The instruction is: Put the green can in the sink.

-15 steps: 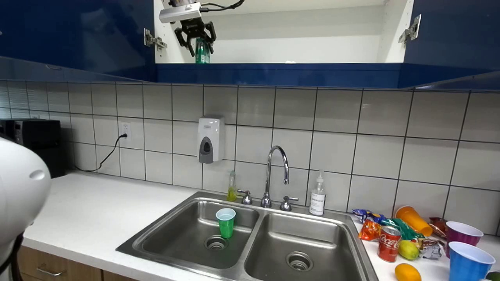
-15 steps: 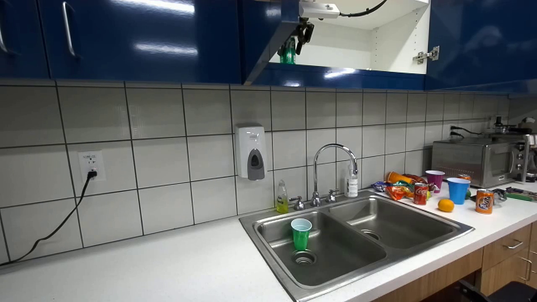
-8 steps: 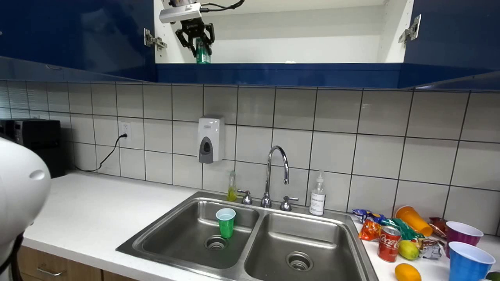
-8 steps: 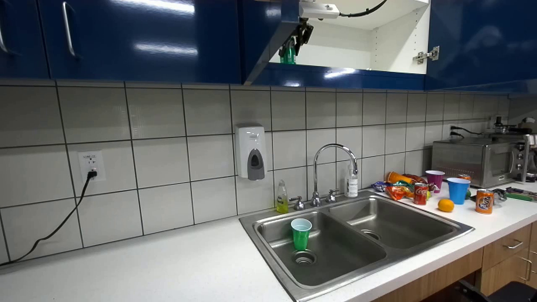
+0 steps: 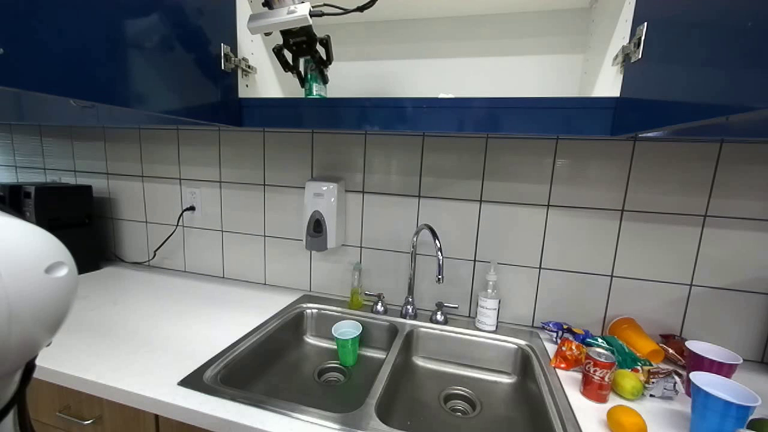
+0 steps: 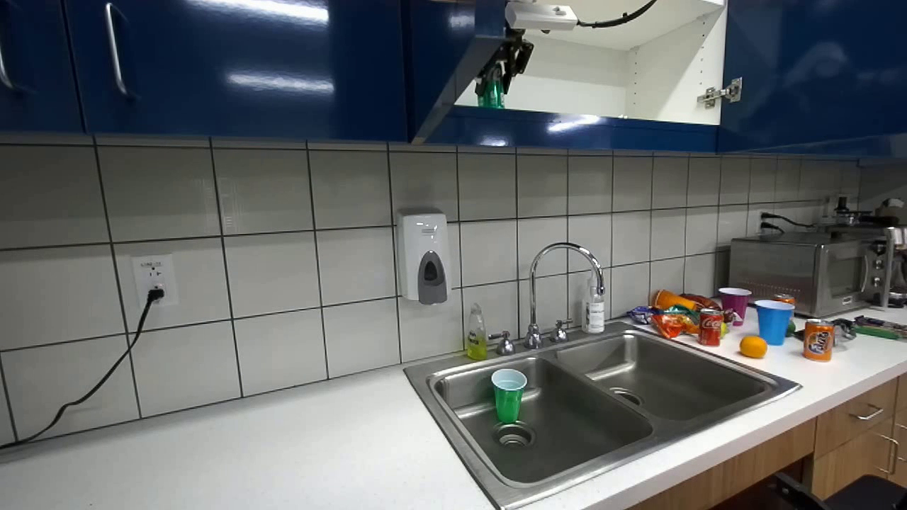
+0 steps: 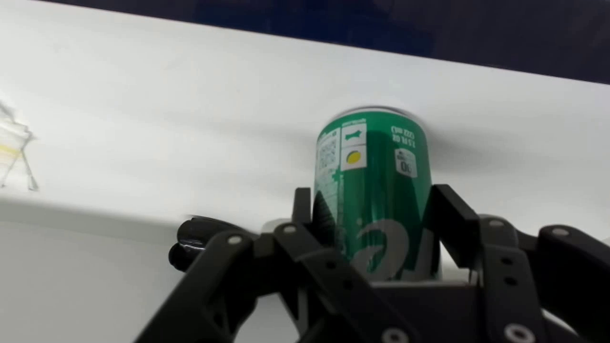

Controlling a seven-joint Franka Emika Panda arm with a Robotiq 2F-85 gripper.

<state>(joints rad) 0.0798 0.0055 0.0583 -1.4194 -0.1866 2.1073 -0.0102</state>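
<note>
The green can (image 5: pixel 315 91) stands about upright in the open upper cabinet, near its front; it also shows in an exterior view (image 6: pixel 490 98) and in the wrist view (image 7: pixel 374 147). My gripper (image 5: pixel 312 81) comes from above with its fingers on both sides of the can, shut on its upper part. The cabinet's front edge hides the can's base in both exterior views; I cannot tell whether it touches the shelf. The double-basin steel sink (image 5: pixel 270 375) lies below in the counter, also in an exterior view (image 6: pixel 567 443), with a chrome faucet (image 5: pixel 412 270).
The cabinet's blue front edge (image 5: pixel 432 113) and open doors (image 5: pixel 120 54) (image 5: pixel 696 60) border the arm. A lighter green cup (image 5: pixel 347 347) stands in one basin. A wall dispenser (image 5: pixel 324 210) and soap bottles (image 5: pixel 356 295) (image 5: pixel 488 309) are behind the sink. Cups, cans and wrappers lie beside it.
The gripper's fingers have closed from open onto the green can. The gripper and can have since shifted slightly to the right in both exterior views.
</note>
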